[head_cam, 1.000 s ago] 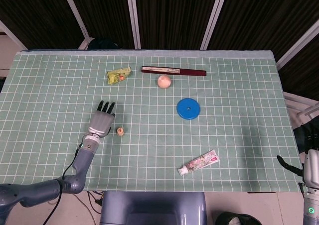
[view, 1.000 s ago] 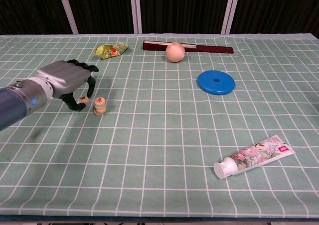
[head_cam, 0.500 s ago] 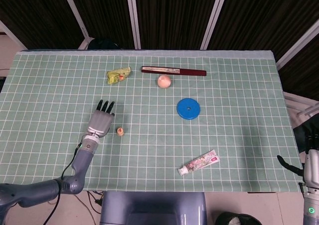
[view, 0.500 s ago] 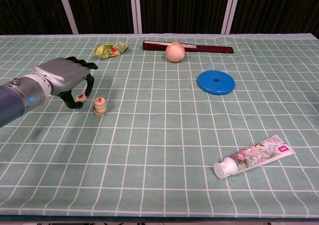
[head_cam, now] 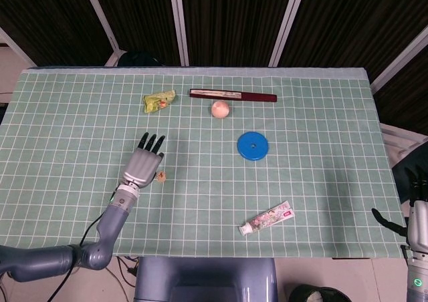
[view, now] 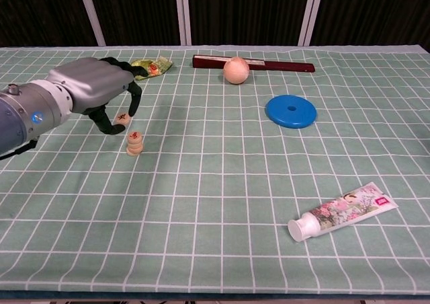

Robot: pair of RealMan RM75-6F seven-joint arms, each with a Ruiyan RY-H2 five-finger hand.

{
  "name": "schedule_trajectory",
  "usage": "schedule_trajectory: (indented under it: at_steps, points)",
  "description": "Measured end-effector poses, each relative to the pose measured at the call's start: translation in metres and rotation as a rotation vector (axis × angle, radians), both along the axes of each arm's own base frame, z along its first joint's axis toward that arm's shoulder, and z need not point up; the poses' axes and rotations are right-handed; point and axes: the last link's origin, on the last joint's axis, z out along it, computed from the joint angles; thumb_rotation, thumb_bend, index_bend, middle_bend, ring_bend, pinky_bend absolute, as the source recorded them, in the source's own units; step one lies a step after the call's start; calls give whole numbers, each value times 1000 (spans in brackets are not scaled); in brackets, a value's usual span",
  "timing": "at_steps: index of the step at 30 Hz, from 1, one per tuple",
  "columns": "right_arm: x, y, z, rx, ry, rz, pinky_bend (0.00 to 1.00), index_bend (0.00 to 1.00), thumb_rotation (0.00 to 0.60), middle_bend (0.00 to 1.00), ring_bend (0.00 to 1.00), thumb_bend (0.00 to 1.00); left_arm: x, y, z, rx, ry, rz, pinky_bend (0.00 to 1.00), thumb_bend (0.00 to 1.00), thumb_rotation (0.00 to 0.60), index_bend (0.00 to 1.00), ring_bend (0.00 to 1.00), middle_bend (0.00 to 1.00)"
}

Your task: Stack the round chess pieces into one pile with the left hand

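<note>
A small pile of round wooden chess pieces (view: 135,143) stands on the green checked cloth at the left, also seen in the head view as the pile (head_cam: 161,176). My left hand (view: 101,91) hovers just above and left of it, pinching one more round piece (view: 121,118) between thumb and a finger. That held piece hangs slightly up and left of the pile's top. In the head view my left hand (head_cam: 142,165) partly covers the pile. My right hand (head_cam: 418,225) hangs off the table's right edge, its fingers too cut off to read.
A blue disc (view: 291,111) lies right of centre. A peach-coloured ball (view: 236,70) sits in front of a dark red box (view: 255,64) at the back. A green snack packet (view: 149,66) lies at the back left; a toothpaste tube (view: 340,211) at the front right.
My left hand rose and shifted right toward the pile, carrying the pinched piece from table level to just above the pile's top. The pile stayed put.
</note>
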Motion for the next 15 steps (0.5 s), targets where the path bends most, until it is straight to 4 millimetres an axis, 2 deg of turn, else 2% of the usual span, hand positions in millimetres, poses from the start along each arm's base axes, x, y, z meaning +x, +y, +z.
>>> schedule_trajectory:
  at_steps: [6,15]
  points:
    - [0,0,0,-1,0,1,0,92,600,13,0,232,15,-8,8,8,11,-36,0,309,600,511,0,33]
    - [0,0,0,-1,0,-1,0,92,600,13,0,233,15,-15,3,-11,46,-41,0,308,600,511,0,34]
